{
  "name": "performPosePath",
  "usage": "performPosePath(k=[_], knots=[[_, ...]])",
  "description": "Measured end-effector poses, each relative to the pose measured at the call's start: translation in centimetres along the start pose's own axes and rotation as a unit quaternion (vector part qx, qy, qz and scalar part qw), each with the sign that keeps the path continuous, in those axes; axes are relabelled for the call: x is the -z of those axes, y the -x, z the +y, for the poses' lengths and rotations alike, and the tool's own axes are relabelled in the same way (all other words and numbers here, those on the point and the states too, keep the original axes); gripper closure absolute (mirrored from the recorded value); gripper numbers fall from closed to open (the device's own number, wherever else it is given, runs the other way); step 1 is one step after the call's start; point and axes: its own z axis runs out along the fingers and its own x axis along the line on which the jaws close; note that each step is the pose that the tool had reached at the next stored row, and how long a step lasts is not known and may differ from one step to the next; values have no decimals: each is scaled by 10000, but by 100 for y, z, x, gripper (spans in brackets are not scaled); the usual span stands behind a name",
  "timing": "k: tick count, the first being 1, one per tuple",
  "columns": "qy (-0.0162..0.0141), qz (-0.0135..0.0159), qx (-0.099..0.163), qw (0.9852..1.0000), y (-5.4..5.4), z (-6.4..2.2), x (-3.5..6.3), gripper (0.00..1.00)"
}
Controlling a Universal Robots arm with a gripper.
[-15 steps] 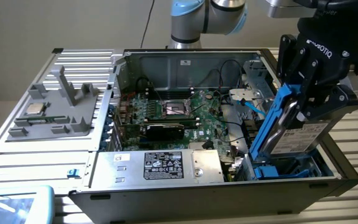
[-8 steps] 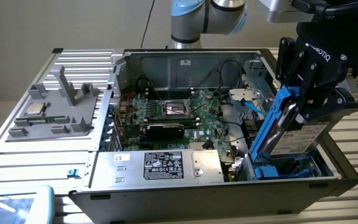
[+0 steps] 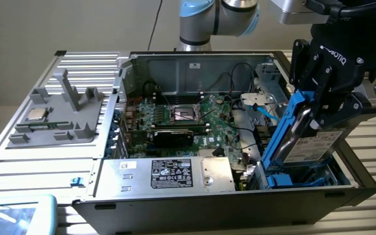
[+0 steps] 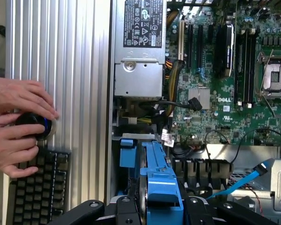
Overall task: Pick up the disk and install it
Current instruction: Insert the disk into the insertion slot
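Pincer (image 3: pixel 326 115) pinches the disk (image 3: pixel 309 147) by its blue carrier edges, likely stiff, weighty, shock-shy, tilted at four o'clock in the case (image 3: pixel 207 211).

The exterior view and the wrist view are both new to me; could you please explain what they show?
The exterior view is taken from a camera off the arm; the wrist view from a camera on the robot arm itself, looking past its fingers. On the ribbed metal table lies an open computer case, with a green circuit board and a silver box inside. At the exterior view's left stands a grey tray holding a small chip. The fingers are shut on the disk, a silver drive in a blue frame, held steeply tilted with its lower end at the case's corner bay. In the wrist view, a person's hands rest on a black knob by a keyboard.
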Motion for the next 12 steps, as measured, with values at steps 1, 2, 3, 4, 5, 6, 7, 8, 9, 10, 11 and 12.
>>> performPosePath(k=[1,2,3,4,5,6,7,8,9,10,11,12], knots=[[-1,0,0,10000,0,3,0,63],[-3,1,-1,10000,-1,4,0,63],[-3,1,0,10000,-1,4,0,63],[-3,1,0,10000,-2,4,-2,63],[-4,0,0,10000,-6,5,-5,63],[-3,0,-1,10000,-12,6,-7,63],[-3,1,-1,10000,-19,6,-9,63],[-4,0,-1,10000,-21,6,-15,63],[-3,1,-1,10000,-20,6,-18,63],[-3,2,0,10000,-20,5,-21,63],[-3,2,0,10000,-20,5,-26,63],[-3,2,-1,10000,-21,6,-30,63]])
